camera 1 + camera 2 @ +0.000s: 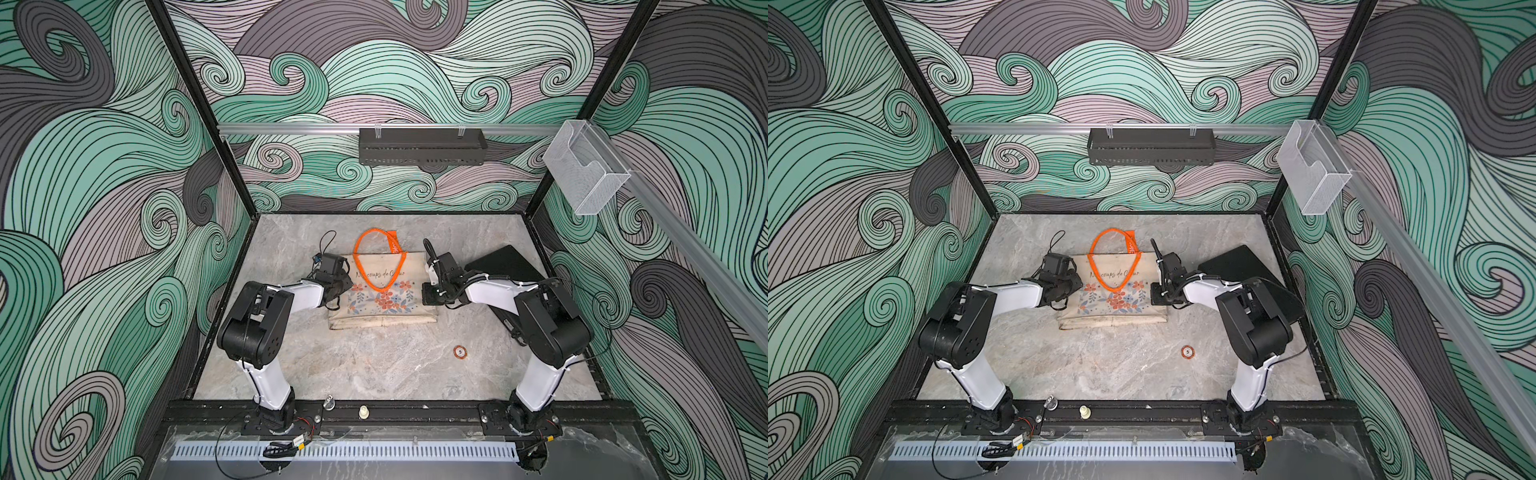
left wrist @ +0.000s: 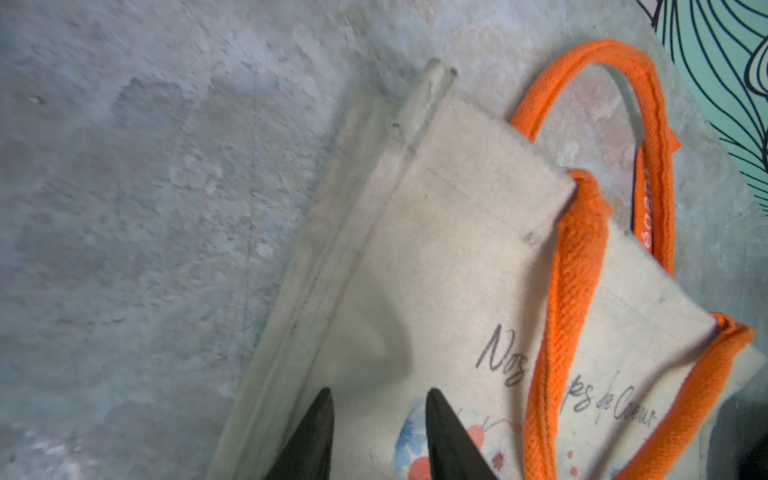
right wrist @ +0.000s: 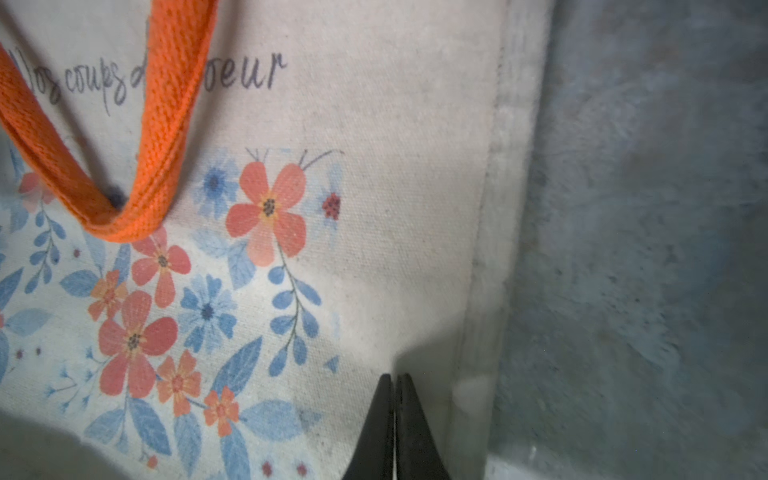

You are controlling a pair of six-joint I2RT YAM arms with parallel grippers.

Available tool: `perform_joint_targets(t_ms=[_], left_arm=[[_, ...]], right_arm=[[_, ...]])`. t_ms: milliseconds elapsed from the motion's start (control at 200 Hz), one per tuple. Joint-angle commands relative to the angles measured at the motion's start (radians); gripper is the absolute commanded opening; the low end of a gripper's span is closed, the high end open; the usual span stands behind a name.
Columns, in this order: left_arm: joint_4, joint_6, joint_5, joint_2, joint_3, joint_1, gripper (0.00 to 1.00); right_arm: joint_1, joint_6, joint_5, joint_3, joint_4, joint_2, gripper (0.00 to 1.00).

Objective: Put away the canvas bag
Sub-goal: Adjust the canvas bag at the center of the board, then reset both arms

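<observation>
1. The canvas bag lies flat near the middle of the tabletop, printed face up. One orange handle is turned toward 12 o'clock, the other lies down over the print. A flat black case lies near it at 3 o'clock, partly under the right arm.
2. The step in hand is judged to be letting go of the bag at its two side edges. The bag is not lifted.
3. The left tool is set over the bag's 9 o'clock edge with its fingers spread and canvas showing between them. Contact cannot be told.
4. The right tool is held at the 3 o'clock edge, just inside the side seam, with its fingers pressed together. Whether cloth is nipped cannot be told.
5. Both arms are reached out from 6 o'clock with elbows raised. The forearms are turned inward toward the bag and the wrists are pitched down.
6. Backing both tools away from the bag is judged to be needed next, with care, since the loose handle loop may snag.
</observation>
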Motion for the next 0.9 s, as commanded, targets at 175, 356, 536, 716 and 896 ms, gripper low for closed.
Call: perform_joint_targets(t_ms=[175,356,536,716,896], left_arm=[[-0.102,0.247,-0.261,-0.348,-0.008,0.014,0.75],[0.02,0.624,-0.536,-0.459,-0.095,0.035,0.99],[0.343,0.763,-0.574,-0.436,-0.284,0.091,0.99],[0.405,0.795,-0.468,-0.452,-0.349,0.15,0.99],[0.626,0.752,-0.339,-0.377,-0.461,0.263,0.99]], right_arm=[[-0.008,-0.11,0.219,-0.027,-0.066,-0.334,0.74],[-0.059,-0.291,0.449,-0.236,0.183,-0.593,1.0],[-0.22,-0.439,0.438,-0.526,0.603,-0.685,1.0],[-0.324,-0.453,0.461,-0.608,0.684,-0.617,1.0],[-0.384,-0.421,0.421,-0.651,0.9,-0.501,1.0]])
